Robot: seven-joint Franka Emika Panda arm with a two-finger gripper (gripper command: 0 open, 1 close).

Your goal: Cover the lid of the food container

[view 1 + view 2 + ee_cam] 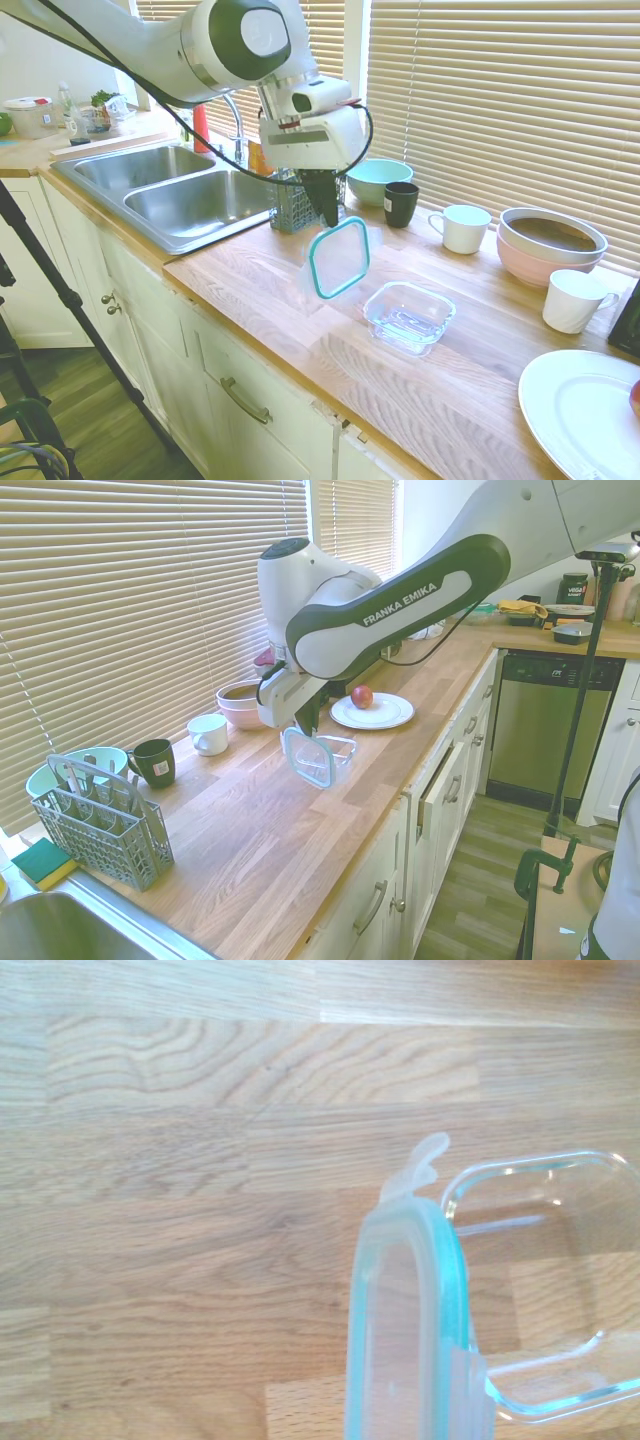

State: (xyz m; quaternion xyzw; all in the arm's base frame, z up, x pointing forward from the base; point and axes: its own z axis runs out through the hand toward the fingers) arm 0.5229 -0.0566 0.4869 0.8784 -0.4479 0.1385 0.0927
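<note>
My gripper is shut on the top edge of the lid, a clear rounded-square lid with a teal rim that hangs on edge above the wooden counter. In the second exterior view the lid dangles from the gripper in front of the food container. The food container, a shallow clear glass dish, stands open on the counter just right of the lid and lower. The wrist view shows the lid edge-on beside the food container.
Behind stand a teal bowl, a black mug, two white mugs and stacked pink-and-grey bowls. A grey cutlery basket sits by the sink. A white plate lies at the right.
</note>
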